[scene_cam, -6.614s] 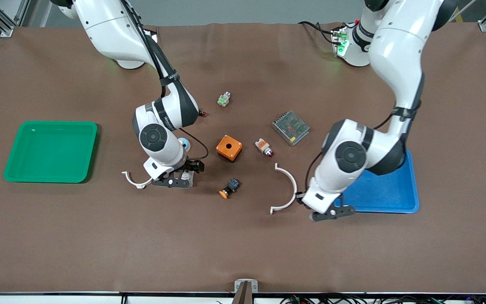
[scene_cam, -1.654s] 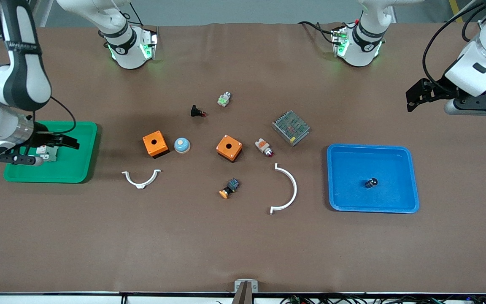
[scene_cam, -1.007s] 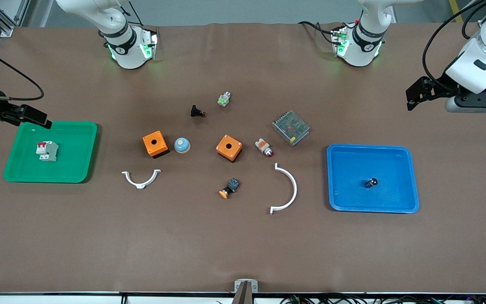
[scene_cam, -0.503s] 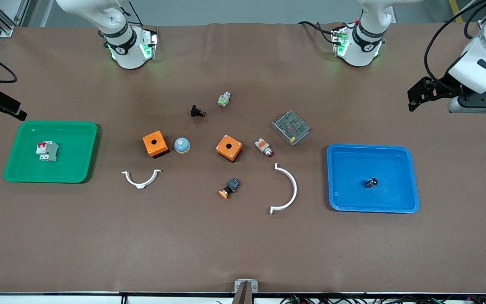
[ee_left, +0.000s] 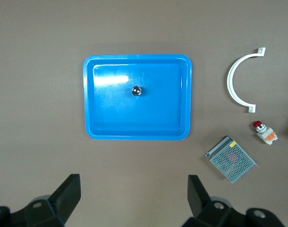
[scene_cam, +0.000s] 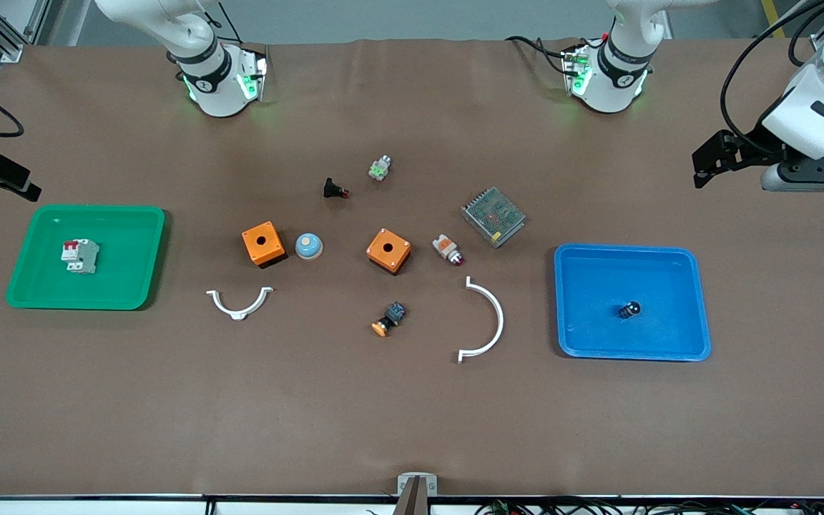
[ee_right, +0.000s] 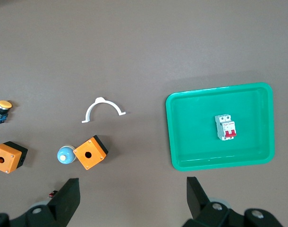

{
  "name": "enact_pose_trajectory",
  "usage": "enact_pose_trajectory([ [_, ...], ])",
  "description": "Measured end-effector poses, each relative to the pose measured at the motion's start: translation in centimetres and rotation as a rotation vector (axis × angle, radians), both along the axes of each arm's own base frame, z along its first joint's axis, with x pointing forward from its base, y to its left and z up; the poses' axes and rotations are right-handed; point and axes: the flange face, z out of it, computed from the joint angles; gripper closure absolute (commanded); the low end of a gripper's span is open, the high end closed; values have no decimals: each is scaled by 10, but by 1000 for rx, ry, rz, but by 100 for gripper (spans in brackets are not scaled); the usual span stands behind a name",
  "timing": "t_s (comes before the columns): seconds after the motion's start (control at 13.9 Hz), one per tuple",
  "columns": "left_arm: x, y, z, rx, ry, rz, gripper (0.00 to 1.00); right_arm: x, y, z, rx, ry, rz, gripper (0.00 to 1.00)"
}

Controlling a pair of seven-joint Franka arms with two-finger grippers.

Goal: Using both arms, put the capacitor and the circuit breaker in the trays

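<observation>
We see a green tray (scene_cam: pixel 133 286) holding the white-grey circuit breaker (scene_cam: pixel 80 255) with red toggles, and a blue tray (scene_cam: pixel 669 265) holding the black, silver-topped capacitor (scene_cam: pixel 629 310) — all on a brown table (scene_cam: pixel 312 415), among two orange boxes (scene_cam: pixel 263 244).

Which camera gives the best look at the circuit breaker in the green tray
The right wrist view: it looks straight down on the circuit breaker in the green tray, red toggles plain. The front view shows it smaller. The left wrist view misses it.
</observation>
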Motion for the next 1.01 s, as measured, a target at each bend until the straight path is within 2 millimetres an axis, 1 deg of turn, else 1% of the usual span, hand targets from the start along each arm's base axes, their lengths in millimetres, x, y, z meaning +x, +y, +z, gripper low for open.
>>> enact_pose_trajectory([
  [0.14, 0, 0, 1, 0, -1, 1, 0, 0, -2, 1, 0, -3, -4, 0],
  [0.29, 0, 1, 2, -1, -4, 1, 0, -1, -10, 4, 0, -9, -19, 0],
  [0.36, 0, 1, 2, -1, -5, 1, 0, -1, -11, 4, 0, -9, -20, 0],
  [0.58, 0, 1, 4, -1, -8, 2, 0, 1, -2, 2, 1, -6, -3, 0],
  [0.79, -1, 1, 4, 0, 4, 3, 0, 2, -10, 1, 2, -4, -17, 0],
  [1.01, -4, 2, 7, 4, 25, 3, 0, 2, -9, 1, 1, -3, -14, 0],
])
